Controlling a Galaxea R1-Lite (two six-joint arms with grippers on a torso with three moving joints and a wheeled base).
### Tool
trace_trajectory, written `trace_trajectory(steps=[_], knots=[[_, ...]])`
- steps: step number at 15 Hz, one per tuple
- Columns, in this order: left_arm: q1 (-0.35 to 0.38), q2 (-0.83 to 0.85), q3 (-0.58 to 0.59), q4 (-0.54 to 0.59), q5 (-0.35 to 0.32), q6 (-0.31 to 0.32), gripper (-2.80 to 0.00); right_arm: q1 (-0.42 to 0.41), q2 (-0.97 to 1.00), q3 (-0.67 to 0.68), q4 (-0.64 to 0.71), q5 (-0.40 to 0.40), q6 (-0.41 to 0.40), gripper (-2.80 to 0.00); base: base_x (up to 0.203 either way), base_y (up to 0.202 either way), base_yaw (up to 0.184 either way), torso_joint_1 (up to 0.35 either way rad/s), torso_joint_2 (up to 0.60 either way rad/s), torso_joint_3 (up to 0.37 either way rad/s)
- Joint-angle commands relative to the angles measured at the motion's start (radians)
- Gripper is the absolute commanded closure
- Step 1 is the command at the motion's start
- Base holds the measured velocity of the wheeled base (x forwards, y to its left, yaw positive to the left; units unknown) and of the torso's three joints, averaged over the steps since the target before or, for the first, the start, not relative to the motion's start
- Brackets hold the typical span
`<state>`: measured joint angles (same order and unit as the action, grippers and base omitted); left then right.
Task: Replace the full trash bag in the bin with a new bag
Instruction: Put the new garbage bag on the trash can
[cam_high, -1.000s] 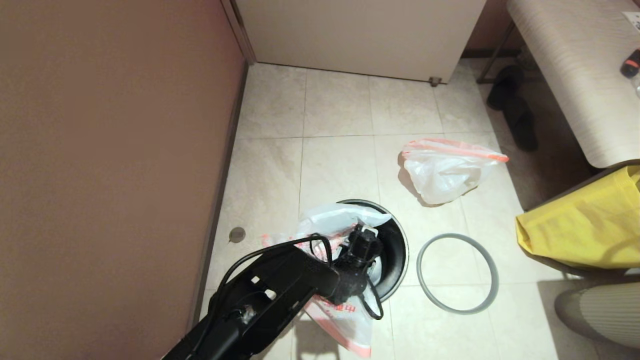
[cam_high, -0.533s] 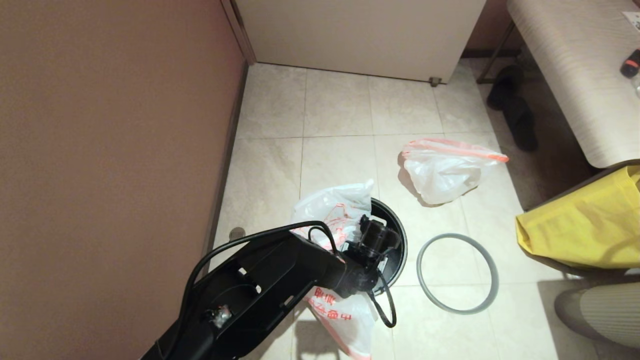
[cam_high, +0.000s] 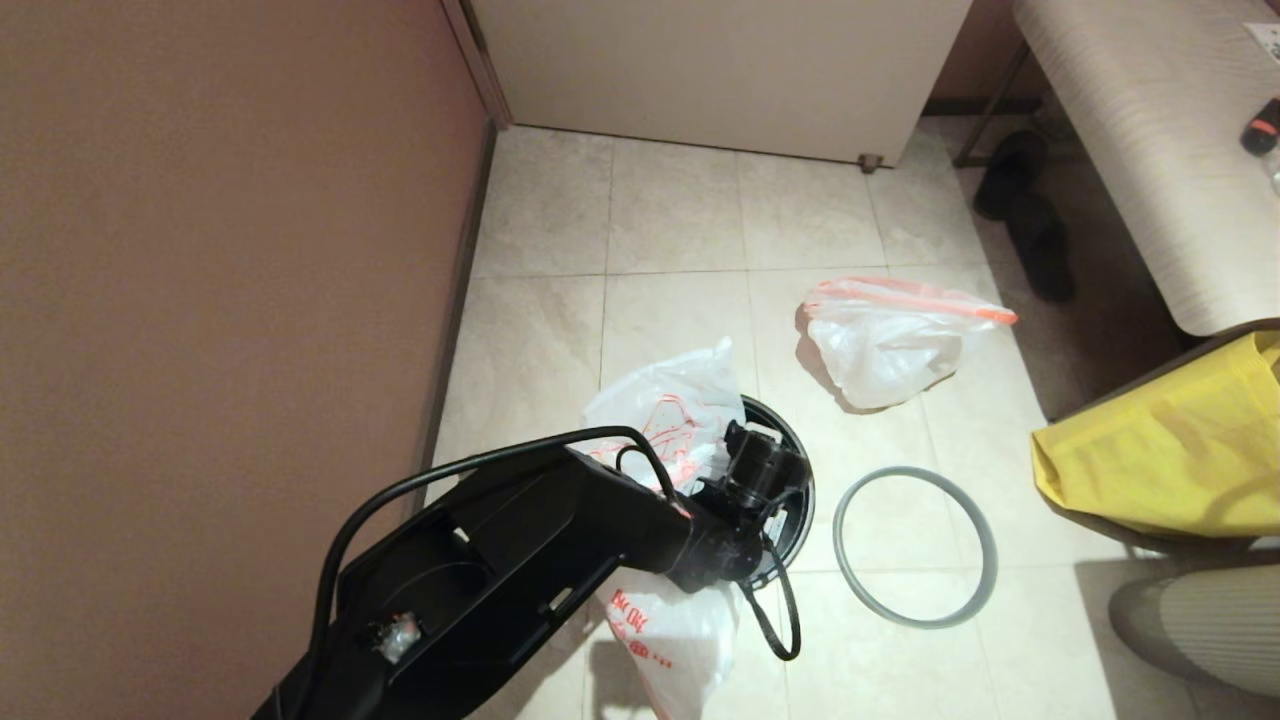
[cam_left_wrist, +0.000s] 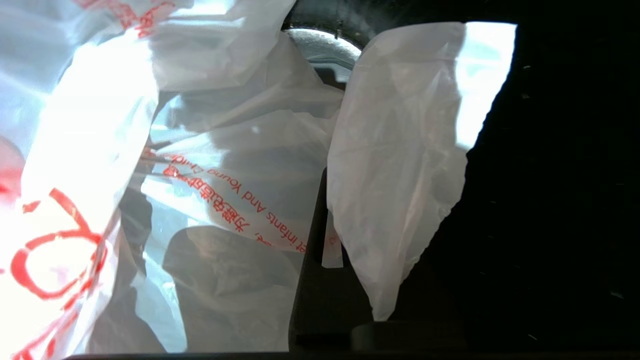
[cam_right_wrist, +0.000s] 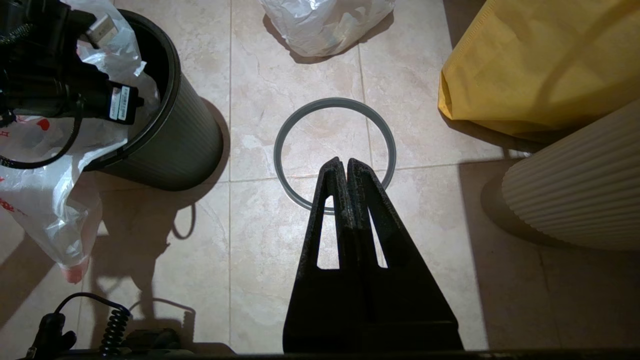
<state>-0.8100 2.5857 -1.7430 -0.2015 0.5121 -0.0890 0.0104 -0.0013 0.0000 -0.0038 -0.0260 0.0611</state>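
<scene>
Left hand (cam_high: 765, 470) sits over the bin (cam_high: 795, 490) mouth, clenched on the new bag (cam_high: 665, 415) — fingertips hidden under the wrist in the head view, and in the left wrist view only a dark finger (cam_left_wrist: 320, 280) shows against the plastic. The bag drapes over the bin's left rim, part standing up above the arm, part hanging down the outside toward the floor; its lower end is cut off at the frame edge. Most of the bin is covered by arm and bag. Readable print on the bag in the left wrist view: "Infants And Young Child...", the rest cut off, plus red characters too crumpled to read. A white label on the left wrist camera is too small to read.

Full bag (cam_high: 885, 345) lies on the floor beyond the bin, well apart, orange-red band on top. Grey ring (cam_high: 915, 545) lies flat just right of the bin.

Right hand (cam_right_wrist: 342, 165) is parked — clenched, empty, its tips overlapping the ring in its own view.

Yellow bag (cam_high: 1170, 450) at right, partly cut off.
</scene>
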Motion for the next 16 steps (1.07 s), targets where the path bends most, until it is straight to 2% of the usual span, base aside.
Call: trace_trajectory(steps=[1,3,6,9,10,11,12,14,15,16], knots=[[0.004,-0.041,-0.001,0.003,-0.005,-0.022,0.0,0.0,0.001,0.0,-0.001,0.0,0.0,0.0,0.0,0.0,0.0,0.0,0.0,0.0],[0.006,-0.051,-0.008,0.049,-0.013,-0.029,0.0,0.0,0.001,0.0,-0.001,0.0,0.0,0.0,0.0,0.0,0.0,0.0,0.0,0.0],[0.005,-0.067,-0.063,0.188,-0.05,-0.127,0.0,0.0,0.001,0.0,-0.001,0.0,0.0,0.0,0.0,0.0,0.0,0.0,0.0,0.0],[-0.002,-0.087,-0.19,0.482,-0.173,-0.248,0.0,0.001,0.001,0.0,-0.001,0.0,0.0,0.0,0.0,0.0,0.0,0.0,0.0,0.0],[-0.002,-0.088,-0.214,0.531,-0.216,-0.273,0.0,0.0,0.001,0.0,-0.001,0.0,0.0,0.0,0.0,0.0,0.0,0.0,0.0,0.0],[0.0,-0.084,-0.215,0.5,-0.239,-0.284,0.0,0.0,0.001,0.0,-0.001,0.0,0.0,0.0,0.0,0.0,0.0,0.0,0.0,0.0],[0.003,-0.064,-0.215,0.416,-0.246,-0.289,0.0,0.0,0.001,0.0,-0.001,0.0,0.0,0.0,0.0,0.0,0.0,0.0,0.0,0.0],[0.029,-0.004,-0.222,0.351,-0.244,-0.286,0.0,0.0,0.001,0.0,-0.001,0.0,0.0,0.0,0.0,0.0,0.0,0.0,0.0,0.0],[0.047,0.033,-0.223,0.299,-0.238,-0.272,0.0,0.001,0.001,0.0,-0.001,0.0,0.0,0.0,0.0,0.0,0.0,0.0,0.0,0.0],[0.07,0.083,-0.223,0.247,-0.212,-0.229,0.0,0.0,0.001,0.0,-0.001,0.0,0.0,0.0,0.0,0.0,0.0,0.0,0.0,0.0]])
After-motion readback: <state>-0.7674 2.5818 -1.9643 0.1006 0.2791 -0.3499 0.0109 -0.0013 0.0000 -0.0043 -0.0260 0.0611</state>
